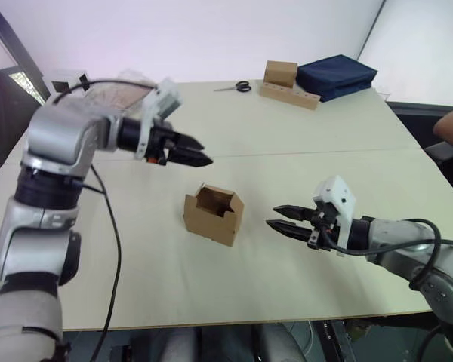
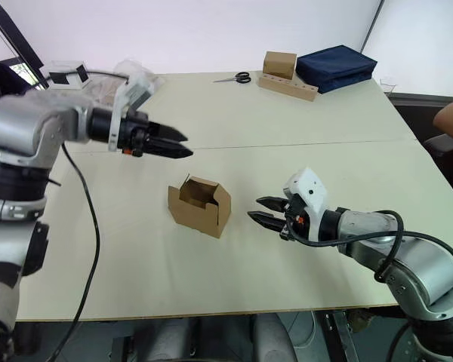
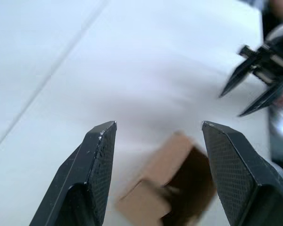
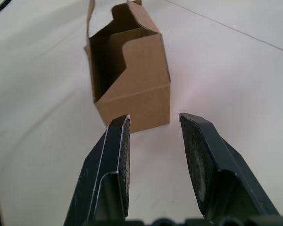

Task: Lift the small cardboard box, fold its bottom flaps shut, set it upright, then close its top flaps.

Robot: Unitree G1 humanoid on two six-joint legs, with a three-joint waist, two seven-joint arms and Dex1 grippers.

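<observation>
Standing between both empty, parted pincers, small cardboard box; left pincer above, right pincer beside

The small cardboard box, plain brown corrugated, stands upright on the table near its middle. Its top flaps stand open and raised, showing the dark hollow inside. Nothing touches it.

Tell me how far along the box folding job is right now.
Looks partly done: the small cardboard box stands upright on the table. In hand: nothing; the left gripper and right gripper flank it, jaws open. Left: its top flaps stand open. The bottom isn't visible.
</observation>
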